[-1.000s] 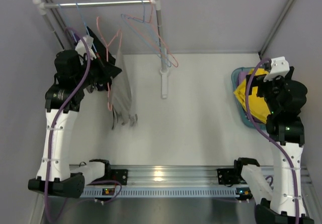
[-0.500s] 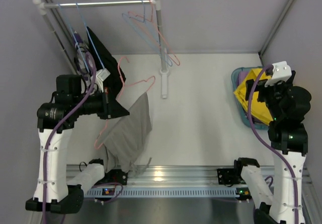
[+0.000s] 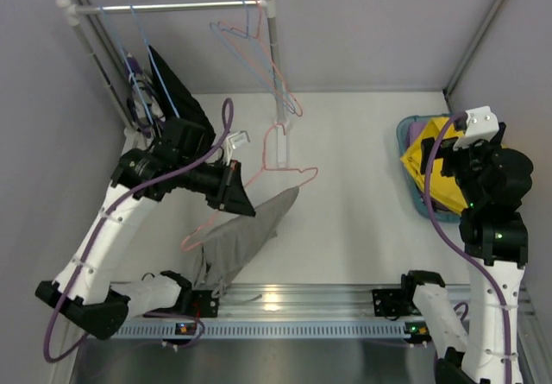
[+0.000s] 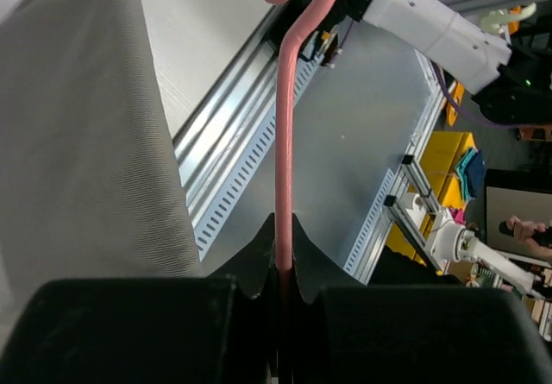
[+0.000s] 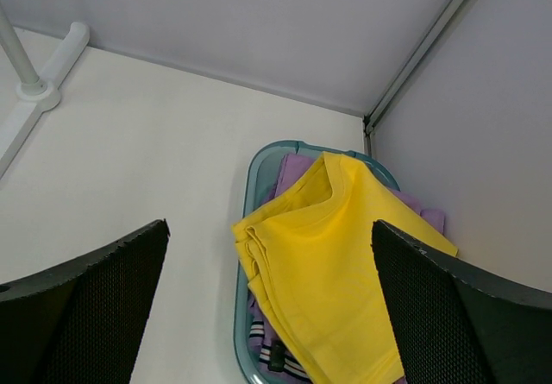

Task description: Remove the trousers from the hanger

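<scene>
With the left gripper (image 4: pixel 283 239) clamping the pink hanger (image 4: pixel 285 142) and the right gripper (image 5: pixel 269 293) gaping, the limp grey-beige trousers (image 3: pixel 250 231) are probably inviting a mid-fold pinch

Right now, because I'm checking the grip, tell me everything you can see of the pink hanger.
The pink hanger is a thin, smooth frame, wire or plastic by its look, with a curved hook. It is off the rail and held tilted over the table. The left gripper is shut on one straight stretch of it. The grey-beige trousers hang draped over it, trailing toward the table's near edge.
</scene>
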